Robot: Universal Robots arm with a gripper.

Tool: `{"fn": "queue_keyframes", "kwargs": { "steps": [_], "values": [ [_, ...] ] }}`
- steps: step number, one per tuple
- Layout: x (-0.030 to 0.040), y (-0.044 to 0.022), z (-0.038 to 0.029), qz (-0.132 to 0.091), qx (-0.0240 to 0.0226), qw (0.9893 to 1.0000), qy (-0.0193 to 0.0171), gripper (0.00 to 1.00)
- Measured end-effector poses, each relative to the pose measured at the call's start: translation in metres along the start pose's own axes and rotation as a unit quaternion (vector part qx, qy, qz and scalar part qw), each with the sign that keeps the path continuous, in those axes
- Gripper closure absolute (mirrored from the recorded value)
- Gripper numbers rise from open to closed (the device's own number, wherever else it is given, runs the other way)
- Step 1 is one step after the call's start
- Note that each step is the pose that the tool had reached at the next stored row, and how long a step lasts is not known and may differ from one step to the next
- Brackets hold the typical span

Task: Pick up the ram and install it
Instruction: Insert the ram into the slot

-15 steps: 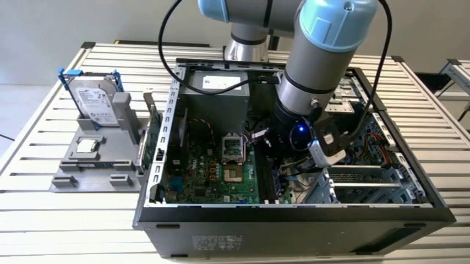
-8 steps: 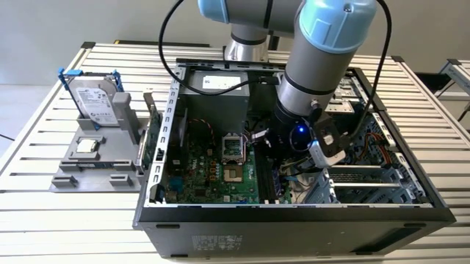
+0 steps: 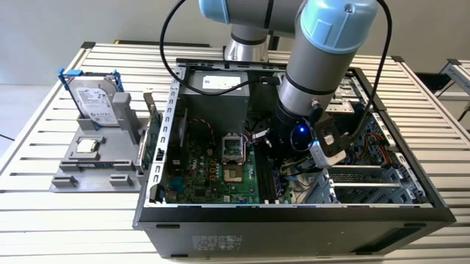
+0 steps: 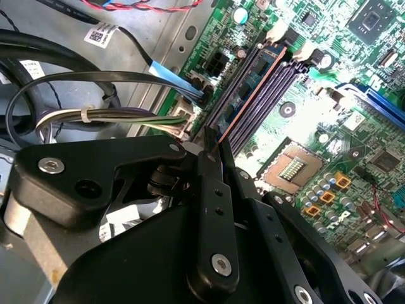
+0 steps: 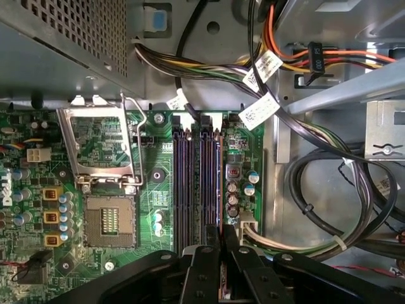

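Observation:
The ram (image 4: pixel 253 88) is a thin bluish board seen edge-on. It stands in line with the dark memory slots (image 5: pixel 193 183) on the green motherboard (image 3: pixel 213 176), at the slot nearest the cable bundle. In the first wrist view the ram (image 5: pixel 219 190) runs straight out from between the black fingers. My gripper (image 4: pixel 218 152) is shut on the ram's near end, low over the board. In the exterior view my gripper (image 3: pixel 278 165) reaches down inside the open computer case (image 3: pixel 294 212).
An open processor socket (image 5: pixel 111 218) lies beside the slots. Bundled cables (image 5: pixel 316 209) crowd the other side. On the exterior view's left, a grey holder (image 3: pixel 59 179) carries a hard drive (image 3: pixel 96 102) in a blue bracket and a small silver processor chip (image 3: pixel 88 146).

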State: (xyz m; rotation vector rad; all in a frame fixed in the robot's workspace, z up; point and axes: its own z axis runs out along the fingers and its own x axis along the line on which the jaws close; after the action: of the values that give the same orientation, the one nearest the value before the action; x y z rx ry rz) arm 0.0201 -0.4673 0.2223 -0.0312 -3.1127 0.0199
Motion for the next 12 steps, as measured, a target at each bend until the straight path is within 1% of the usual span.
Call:
{"fn": "queue_keyframes", "kwargs": {
  "steps": [12],
  "values": [
    [0.0,0.0021,0.0042,0.0,0.0001,1.0,0.0,1.0]
  ]
}}
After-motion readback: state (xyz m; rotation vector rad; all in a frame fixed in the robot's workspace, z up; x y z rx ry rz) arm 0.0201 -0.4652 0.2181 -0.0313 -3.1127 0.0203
